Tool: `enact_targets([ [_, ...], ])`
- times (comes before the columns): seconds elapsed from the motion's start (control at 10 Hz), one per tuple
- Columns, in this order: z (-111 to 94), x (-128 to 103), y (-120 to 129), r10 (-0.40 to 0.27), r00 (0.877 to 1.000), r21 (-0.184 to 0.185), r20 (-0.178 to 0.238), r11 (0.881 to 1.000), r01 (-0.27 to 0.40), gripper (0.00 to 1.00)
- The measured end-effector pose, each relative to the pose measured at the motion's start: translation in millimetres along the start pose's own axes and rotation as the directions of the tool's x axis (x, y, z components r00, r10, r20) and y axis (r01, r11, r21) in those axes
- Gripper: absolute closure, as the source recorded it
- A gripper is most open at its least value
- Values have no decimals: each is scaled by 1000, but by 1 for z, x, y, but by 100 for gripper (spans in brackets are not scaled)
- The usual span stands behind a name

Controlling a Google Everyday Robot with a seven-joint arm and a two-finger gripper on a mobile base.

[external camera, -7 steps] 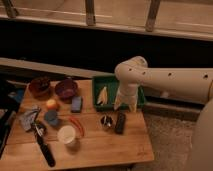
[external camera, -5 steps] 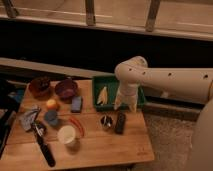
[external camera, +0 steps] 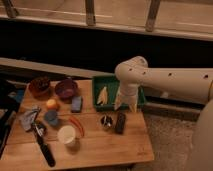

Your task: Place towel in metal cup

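Camera view: a wooden table (external camera: pixel 100 150) stood before a dark wall topped by a railing.
Far left: the towel (external camera: pixel 29 117) lay crumpled near the table's left edge, with a black-handled tool (external camera: pixel 45 150) just beside it, angled toward the front edge.
Left of centre: a dark red bowl (external camera: pixel 39 85) and a purple bowl (external camera: pixel 65 89) sat along the back edge. In front of them were an orange ball (external camera: pixel 51 104), a blue sponge (external camera: pixel 76 103), a blue cup (external camera: pixel 51 116) and a white cup (external camera: pixel 66 135).
Centre: the metal cup (external camera: pixel 105 121) stood upright, well apart from the towel, with a dark block (external camera: pixel 120 122) just beside it on the right.
Back right: a green tray (external camera: pixel 107 78) sat at the rear edge, a pale yellow item (external camera: pixel 102 95) in its left half.
Gripper: the gripper (external camera: pixel 126 103) hung pointing straight down over the tray's right half, behind the metal cup. Its two pale fingers (external camera: pixel 119 102) were spread apart with nothing between them.
Arm: the white arm (external camera: pixel 170 80) stretched in nearly level from the right and bent down at a rounded joint above the tray.
Open room: bare wood ran from the metal cup to the front and right edges.
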Motion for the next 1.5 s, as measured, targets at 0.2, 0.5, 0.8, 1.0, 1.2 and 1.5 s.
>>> enact_targets([
  [0.2, 0, 0, 0, 0, 1000, 0, 0, 1000, 0, 35],
  [0.5, 0, 0, 0, 0, 1000, 0, 0, 1000, 0, 35],
  [0.8, 0, 0, 0, 0, 1000, 1, 0, 1000, 0, 35],
  [1.0, -3, 1, -1, -19, 1000, 15, 19, 1000, 19, 35],
  [1.2, -13, 8, 23, -99, 994, 18, 55, 995, 98, 35],
  [1.5, -28, 24, 96, -246, 964, 5, 100, 969, 247, 35],
])
